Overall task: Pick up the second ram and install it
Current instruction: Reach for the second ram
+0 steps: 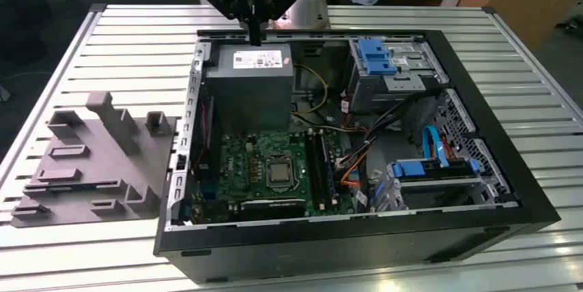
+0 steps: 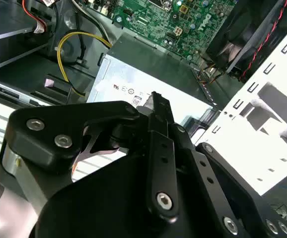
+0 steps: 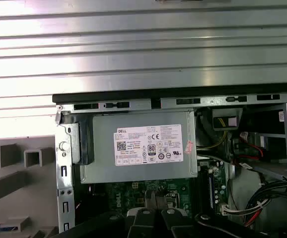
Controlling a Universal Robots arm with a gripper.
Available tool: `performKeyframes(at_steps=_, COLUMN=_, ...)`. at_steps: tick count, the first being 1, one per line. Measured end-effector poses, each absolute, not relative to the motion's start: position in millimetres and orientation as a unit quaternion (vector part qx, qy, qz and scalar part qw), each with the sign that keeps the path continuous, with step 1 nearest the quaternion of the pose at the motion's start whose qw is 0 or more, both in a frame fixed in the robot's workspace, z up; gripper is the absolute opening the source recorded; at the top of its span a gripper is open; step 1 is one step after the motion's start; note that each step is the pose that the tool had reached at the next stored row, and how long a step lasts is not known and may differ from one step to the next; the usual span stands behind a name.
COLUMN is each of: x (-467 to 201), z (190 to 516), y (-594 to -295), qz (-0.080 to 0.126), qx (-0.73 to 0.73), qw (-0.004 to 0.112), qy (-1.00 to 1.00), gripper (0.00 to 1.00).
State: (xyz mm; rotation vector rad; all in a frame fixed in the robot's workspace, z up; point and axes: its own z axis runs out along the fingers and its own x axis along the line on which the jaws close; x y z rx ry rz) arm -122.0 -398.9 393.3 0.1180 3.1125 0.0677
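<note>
In the exterior view my gripper (image 1: 255, 35) hangs over the far edge of the open computer case (image 1: 510, 169), just above the grey power supply (image 1: 248, 80). Its fingers (image 2: 156, 106) point down and look pressed together with nothing between them; in the first wrist view the fingertips (image 3: 153, 201) meet above the green board (image 3: 133, 191). A narrow dark strip that looks like the second ram (image 1: 78, 184) lies along the grey fixture plate (image 1: 136, 207) at the exterior view's left, well away from the gripper. The board's long black slots (image 1: 316, 162) run beside the processor socket.
The case stands on a slatted metal table (image 1: 91, 53). Blue drive brackets (image 1: 375, 56), a drive cage and bundles of cables (image 1: 364, 149) take up the case's side at the exterior view's right. A yellow cable (image 2: 64, 47) loops beside the power supply.
</note>
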Motion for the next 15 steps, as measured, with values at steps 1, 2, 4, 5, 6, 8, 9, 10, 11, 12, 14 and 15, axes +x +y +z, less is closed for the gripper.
performKeyframes(at_steps=1, x=-122.0, z=393.3, y=-398.9, qz=0.022, qx=0.038, qw=0.013, qy=0.999, gripper=0.1)
performKeyframes(at_steps=2, x=-122.0, z=393.3, y=-398.9, qz=0.022, qx=0.038, qw=0.013, qy=0.999, gripper=0.1)
performKeyframes(at_steps=4, x=-122.0, z=393.3, y=-398.9, qz=0.022, qx=0.038, qw=0.013, qy=0.999, gripper=0.1)
performKeyframes(at_steps=5, x=-122.0, z=393.3, y=-398.9, qz=0.022, qx=0.038, qw=0.013, qy=0.999, gripper=0.1)
performKeyframes(at_steps=6, x=-122.0, z=393.3, y=-398.9, qz=0.022, qx=0.038, qw=0.013, qy=0.999, gripper=0.1)
performKeyframes(at_steps=8, x=-122.0, z=393.3, y=-398.9, qz=0.022, qx=0.038, qw=0.013, qy=0.999, gripper=0.1)
performKeyframes(at_steps=9, x=-122.0, z=393.3, y=-398.9, qz=0.022, qx=0.038, qw=0.013, qy=0.999, gripper=0.1)
performKeyframes(at_steps=10, x=-122.0, z=393.3, y=-398.9, qz=0.022, qx=0.038, qw=0.013, qy=0.999, gripper=0.1)
performKeyframes(at_steps=11, x=-122.0, z=393.3, y=-398.9, qz=0.022, qx=0.038, qw=0.013, qy=0.999, gripper=0.1)
performKeyframes(at_steps=12, x=-122.0, z=393.3, y=-398.9, qz=0.022, qx=0.038, qw=0.013, qy=0.999, gripper=0.1)
performKeyframes(at_steps=14, x=-122.9, z=393.3, y=-398.9, qz=0.022, qx=0.038, qw=0.013, qy=0.999, gripper=0.1)
performKeyframes(at_steps=15, x=-124.3, z=393.3, y=-398.9, qz=0.022, qx=0.038, qw=0.013, qy=0.999, gripper=0.1)
